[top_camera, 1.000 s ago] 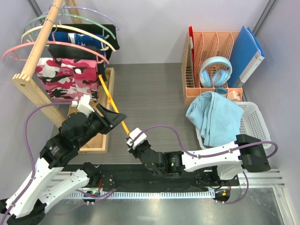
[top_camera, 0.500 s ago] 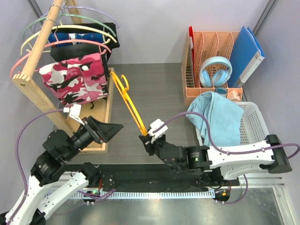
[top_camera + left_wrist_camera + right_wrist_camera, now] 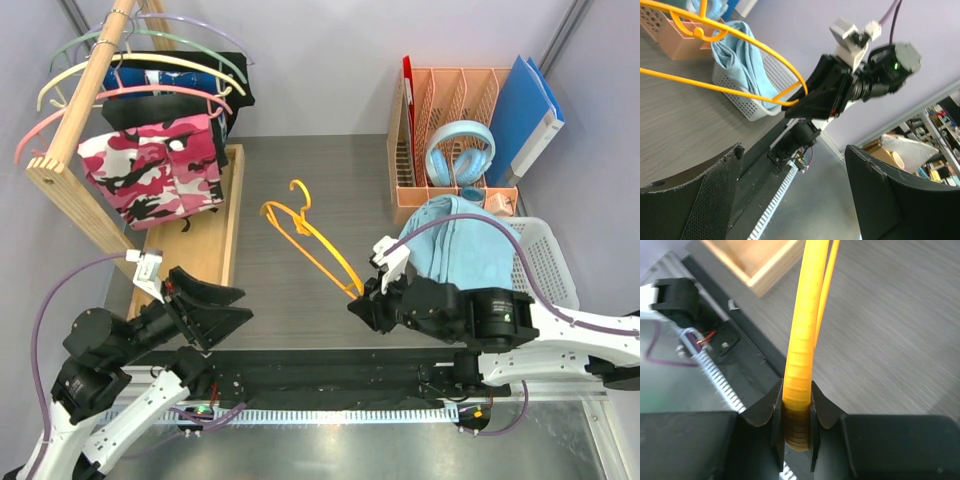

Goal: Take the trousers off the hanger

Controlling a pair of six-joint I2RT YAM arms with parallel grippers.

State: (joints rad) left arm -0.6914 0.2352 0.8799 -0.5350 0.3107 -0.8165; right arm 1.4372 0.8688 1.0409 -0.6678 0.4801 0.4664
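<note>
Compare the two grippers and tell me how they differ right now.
The left gripper stands wide open; the right gripper is shut. The left gripper holds nothing; the right gripper clamps one end of the yellow-orange hanger, which carries no garment. Both are black and two-fingered.

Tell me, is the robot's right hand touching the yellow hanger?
Touching. The right wrist view shows the right gripper clamped on the hanger, its jaws pressed against both sides of the yellow bar with no gap.
</note>
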